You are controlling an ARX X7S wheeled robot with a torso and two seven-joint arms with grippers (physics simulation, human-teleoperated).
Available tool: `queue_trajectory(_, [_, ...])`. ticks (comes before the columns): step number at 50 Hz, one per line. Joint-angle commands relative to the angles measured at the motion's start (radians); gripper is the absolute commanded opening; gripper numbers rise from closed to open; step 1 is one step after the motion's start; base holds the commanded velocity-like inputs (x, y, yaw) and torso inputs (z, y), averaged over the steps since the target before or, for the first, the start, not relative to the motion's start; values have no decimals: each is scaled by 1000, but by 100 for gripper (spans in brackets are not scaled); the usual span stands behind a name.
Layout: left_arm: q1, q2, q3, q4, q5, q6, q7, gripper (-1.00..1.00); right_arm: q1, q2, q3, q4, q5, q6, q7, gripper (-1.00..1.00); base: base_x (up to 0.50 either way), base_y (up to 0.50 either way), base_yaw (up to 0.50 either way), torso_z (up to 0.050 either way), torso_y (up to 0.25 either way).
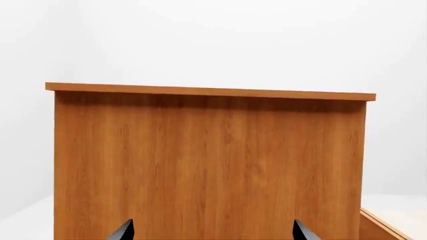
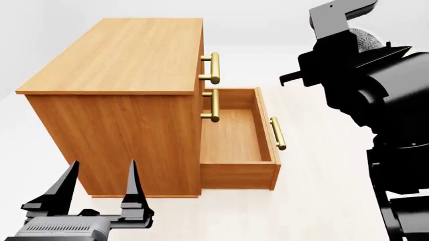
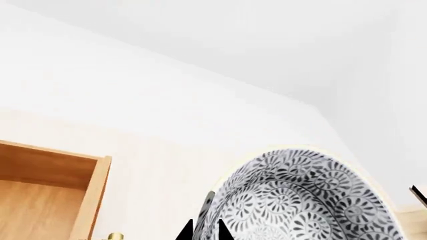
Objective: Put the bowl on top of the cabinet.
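Observation:
The cabinet [image 2: 114,55] is a tall orange-brown chest with a flat top, standing left of centre in the head view. My left gripper [image 2: 99,188] is open low in front of its plain side panel [image 1: 210,160], with nothing between the fingers [image 1: 123,231]. The right arm is raised at the upper right, to the right of the cabinet and above floor level. The right gripper [image 3: 205,231] is shut on the rim of the bowl [image 3: 300,195], white with a dense dark leaf pattern. Only a sliver of the bowl [image 2: 368,38] shows behind the arm in the head view.
The cabinet's lowest drawer [image 2: 234,135] is pulled out and holds nothing, its brass handle [image 2: 278,133] sticking out towards the right arm. Two more brass handles [image 2: 213,68] project from the shut drawers above. Pale floor and white walls surround the cabinet.

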Motion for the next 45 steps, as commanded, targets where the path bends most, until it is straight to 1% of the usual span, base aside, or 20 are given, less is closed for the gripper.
queue_trajectory(1, [5, -3, 3, 6, -1, 3, -3, 100, 144, -84, -50, 152, -24, -45, -55, -100, 0, 0, 0, 0, 0])
queue_trajectory(3, [5, -4, 1, 3, -1, 5, -2, 100, 162, -108, -42, 189, -18, -64, -68, -100, 0, 0, 0, 0, 0])
queue_trajectory(14, [2, -7, 0, 5, -6, 4, -6, 100, 275, -220, -96, 351, -40, -140, -115, -100, 0, 0, 0, 0, 1])
queue_trajectory(26, [3, -10, -2, 4, -8, 5, -11, 100, 382, -331, -198, 545, -64, -233, -204, -100, 0, 0, 0, 0, 0])
queue_trajectory(29, [4, -11, -3, 3, -9, 6, -11, 100, 408, -340, -236, 577, 1, -262, -190, -100, 0, 0, 0, 0, 0])
queue_trajectory(32, [5, -14, -5, 7, -13, 5, -13, 100, 438, -340, -329, 617, 114, -305, -151, -100, 0, 0, 0, 0, 0])
queue_trajectory(38, [4, -14, -8, 2, -14, 6, -16, 100, 490, -341, -559, 677, 363, -415, -74, -100, 0, 0, 0, 0, 2])
queue_trajectory(45, [3, -19, -11, 10, -22, 0, -19, 100, 575, -341, -910, 717, 739, -556, -18, -100, 0, 0, 0, 0, 0])
